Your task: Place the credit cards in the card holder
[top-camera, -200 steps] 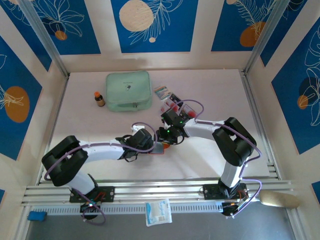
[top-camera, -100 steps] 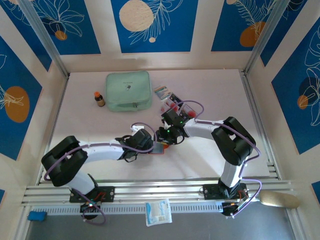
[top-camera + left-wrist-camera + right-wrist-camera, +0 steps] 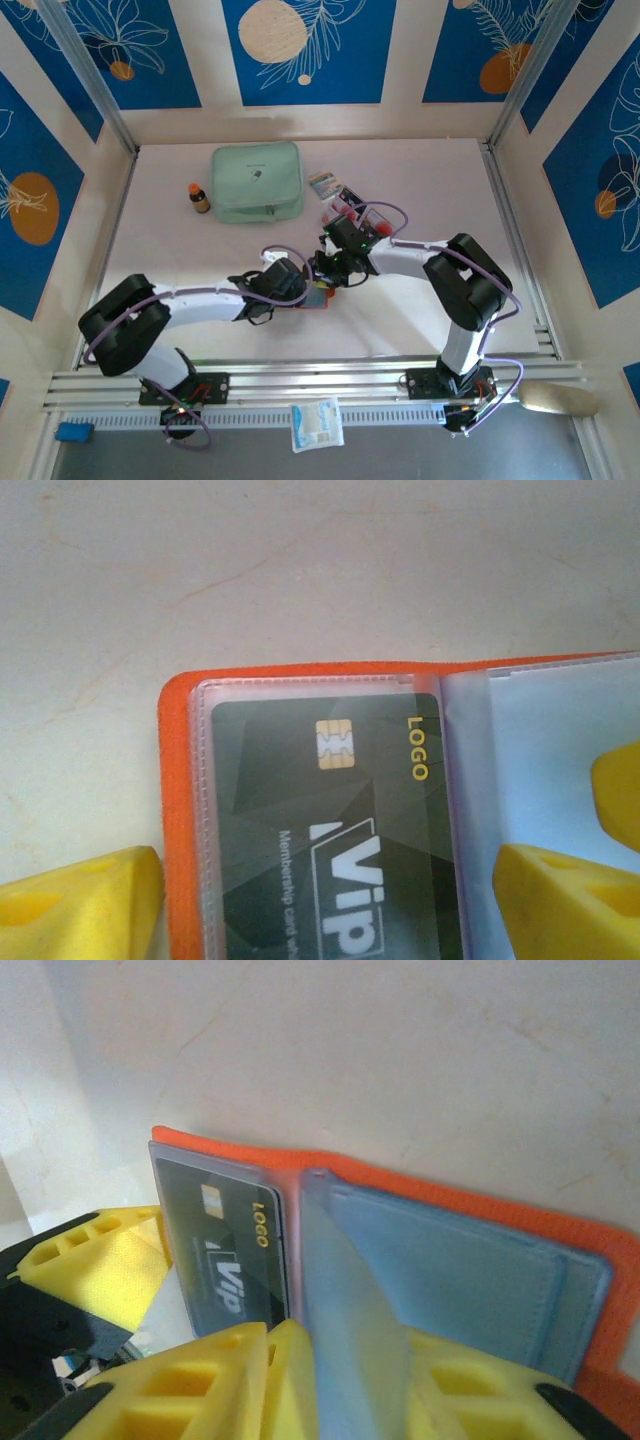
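Observation:
The orange-red card holder [image 3: 318, 298] lies open on the table between both grippers. A black card marked "VIP" [image 3: 330, 830] with a gold chip sits inside its left clear sleeve [image 3: 225, 1250]. My left gripper [image 3: 325, 905] is open and straddles that sleeve, with one yellow finger [image 3: 80, 900] on the table beside the card holder [image 3: 180, 780] and the other on the sleeves. My right gripper [image 3: 360, 1385] is part open around an upright clear sleeve [image 3: 350, 1280] of the card holder [image 3: 450, 1200]. Loose credit cards [image 3: 350, 207] with red circles lie behind the right gripper [image 3: 322, 272].
A mint-green zip pouch [image 3: 257, 180] lies at the back, with a small brown bottle [image 3: 199, 198] to its left. A striped packet [image 3: 323, 183] sits beside the loose cards. A white packet [image 3: 317, 424] lies on the rail in front.
Almost nothing differs. Both grippers stay at the open card holder, and the right wrist has shifted very slightly.

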Available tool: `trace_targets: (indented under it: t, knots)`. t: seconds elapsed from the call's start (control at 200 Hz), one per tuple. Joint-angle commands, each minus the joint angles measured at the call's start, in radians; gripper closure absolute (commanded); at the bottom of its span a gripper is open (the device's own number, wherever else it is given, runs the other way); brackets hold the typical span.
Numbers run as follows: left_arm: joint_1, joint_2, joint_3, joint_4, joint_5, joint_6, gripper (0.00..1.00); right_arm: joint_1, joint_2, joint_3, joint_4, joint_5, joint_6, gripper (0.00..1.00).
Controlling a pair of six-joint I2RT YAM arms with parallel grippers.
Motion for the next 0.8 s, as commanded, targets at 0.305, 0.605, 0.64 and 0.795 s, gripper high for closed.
trace_targets:
  t: [0.305, 0.605, 0.64, 0.795]
  knots:
    - [-0.003, -0.326, -0.037, -0.151, -0.105, -0.011, 0.10, 0.049, -0.008, 0.114, -0.057, -0.046, 0.019, 0.51]
    - [0.004, -0.460, -0.100, -0.210, -0.157, -0.039, 0.10, 0.089, 0.137, 0.248, -0.081, -0.049, 0.029, 0.51]
    - [0.004, -0.467, -0.106, -0.212, -0.161, -0.041, 0.10, 0.092, 0.155, 0.260, -0.082, -0.049, 0.027, 0.50]
    - [0.008, -0.476, -0.118, -0.212, -0.163, -0.045, 0.10, 0.098, 0.218, 0.301, -0.090, -0.052, 0.025, 0.50]
